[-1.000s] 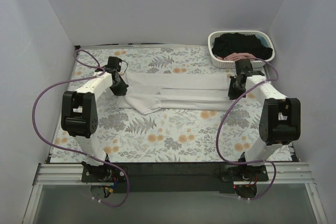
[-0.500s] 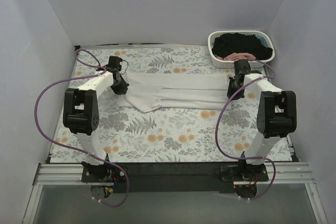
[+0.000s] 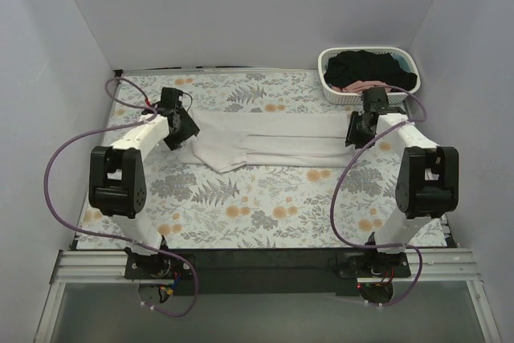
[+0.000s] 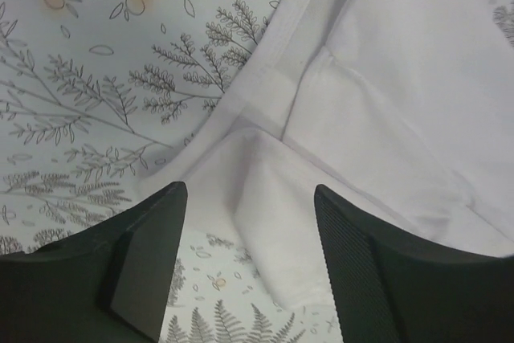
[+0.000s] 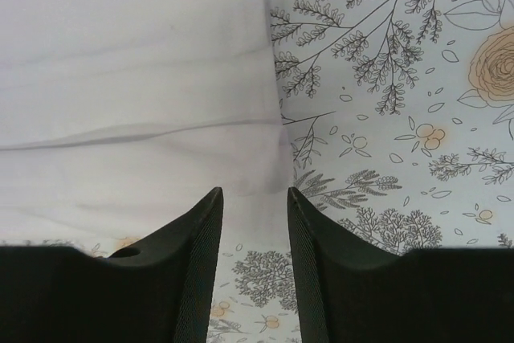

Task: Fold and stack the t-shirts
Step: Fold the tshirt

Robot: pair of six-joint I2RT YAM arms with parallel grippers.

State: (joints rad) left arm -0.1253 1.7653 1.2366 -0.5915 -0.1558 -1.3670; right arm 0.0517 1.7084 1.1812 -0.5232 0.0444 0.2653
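Two robot arms reach across a table covered by a floral tablecloth. A white t-shirt, folded into a long band, lies flat across the far middle of the table. The left gripper hovers at the band's left end, jaws parted, holding nothing; cloth shows beneath the gap. The right gripper is at the band's right edge, jaws parted more narrowly, also empty. Just behind the right gripper, in the far right corner, a white lattice basket holds a black t-shirt and a pink t-shirt. Purple cables loop beside each arm.
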